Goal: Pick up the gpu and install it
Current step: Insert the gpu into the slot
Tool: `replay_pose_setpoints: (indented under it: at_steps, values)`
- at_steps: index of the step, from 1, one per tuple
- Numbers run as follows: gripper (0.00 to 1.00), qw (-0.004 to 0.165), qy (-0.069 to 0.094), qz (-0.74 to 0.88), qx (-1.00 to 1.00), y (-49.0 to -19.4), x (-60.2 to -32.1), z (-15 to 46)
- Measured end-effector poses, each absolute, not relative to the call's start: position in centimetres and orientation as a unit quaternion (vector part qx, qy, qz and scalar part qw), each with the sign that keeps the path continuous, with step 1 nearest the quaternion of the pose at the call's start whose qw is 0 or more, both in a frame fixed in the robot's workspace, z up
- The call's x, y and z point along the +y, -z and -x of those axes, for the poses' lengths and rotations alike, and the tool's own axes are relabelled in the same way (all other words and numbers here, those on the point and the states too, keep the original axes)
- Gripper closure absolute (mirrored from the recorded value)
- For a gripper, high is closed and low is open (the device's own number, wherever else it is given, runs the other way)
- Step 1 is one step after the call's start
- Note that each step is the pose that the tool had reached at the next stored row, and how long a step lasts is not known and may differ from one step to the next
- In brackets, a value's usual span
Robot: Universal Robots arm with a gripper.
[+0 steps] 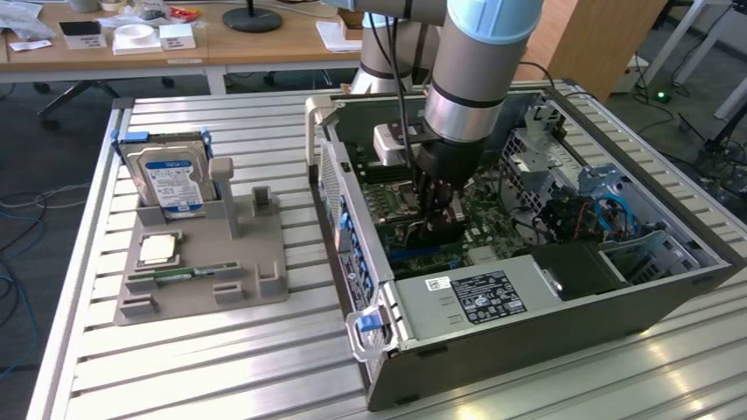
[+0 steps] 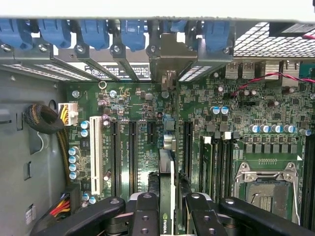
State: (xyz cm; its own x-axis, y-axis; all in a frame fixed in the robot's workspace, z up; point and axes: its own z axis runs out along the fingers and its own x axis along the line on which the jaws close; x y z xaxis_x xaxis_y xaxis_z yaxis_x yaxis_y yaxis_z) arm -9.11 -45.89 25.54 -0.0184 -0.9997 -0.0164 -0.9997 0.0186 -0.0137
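Note:
My gripper (image 1: 436, 229) reaches down into the open computer case (image 1: 653, 289), over the green motherboard (image 2: 231, 113). The gpu (image 2: 166, 169) stands edge-on between my fingers (image 2: 144, 216), so my gripper (image 2: 168, 202) is shut on it. The card runs along the row of long black expansion slots (image 2: 133, 152). Its metal end bracket (image 2: 168, 78) reaches the rear panel under the blue clips (image 2: 133, 32). I cannot tell whether the card's edge sits in a slot. In the exterior view the arm and fingers hide most of the card.
A grey fixture (image 1: 251, 284) on the exterior view's left holds a hard drive (image 1: 173, 179), a CPU chip (image 1: 157, 250) and a RAM stick (image 1: 175, 276). Inside the case are the power supply (image 1: 473, 293), the CPU socket (image 2: 266, 189), a white slot (image 2: 96, 155) and cable bundles (image 2: 47, 118).

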Motion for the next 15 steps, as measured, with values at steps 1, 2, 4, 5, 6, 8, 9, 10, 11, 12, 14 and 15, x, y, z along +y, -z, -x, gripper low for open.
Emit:
replay_pose_setpoints:
  at_steps: [1, 2, 4, 5, 6, 8, 9, 10, 11, 12, 14, 15]
  values:
    - [0.75, 0.011, -0.001, 0.700, 0.714, -25.54, -45.89, 9.11]
    - [0.75, 0.011, -0.001, 0.700, 0.714, -25.54, -45.89, 9.11]
    - [0.75, 0.011, -0.001, 0.700, 0.714, -25.52, -45.89, 9.11]
    - [0.75, 0.011, -0.001, 0.700, 0.714, -25.50, -45.89, 9.11]
    - [0.75, 0.011, -0.001, 0.700, 0.714, -25.47, -45.89, 9.11]
    - [0.75, 0.011, -0.001, 0.700, 0.714, -25.40, -45.89, 9.11]
    - [0.75, 0.011, -0.001, 0.700, 0.714, -25.38, -45.89, 9.11]
    - [0.75, 0.011, -0.001, 0.700, 0.714, -25.36, -45.89, 9.11]
    - [0.75, 0.011, -0.001, 0.700, 0.714, -25.33, -45.89, 9.11]
    - [0.75, 0.011, -0.001, 0.700, 0.714, -25.29, -45.89, 9.11]
    - [0.75, 0.011, -0.001, 0.700, 0.714, -25.23, -45.90, 9.11]
    - [0.75, 0.011, -0.001, 0.700, 0.714, -25.23, -45.89, 9.11]
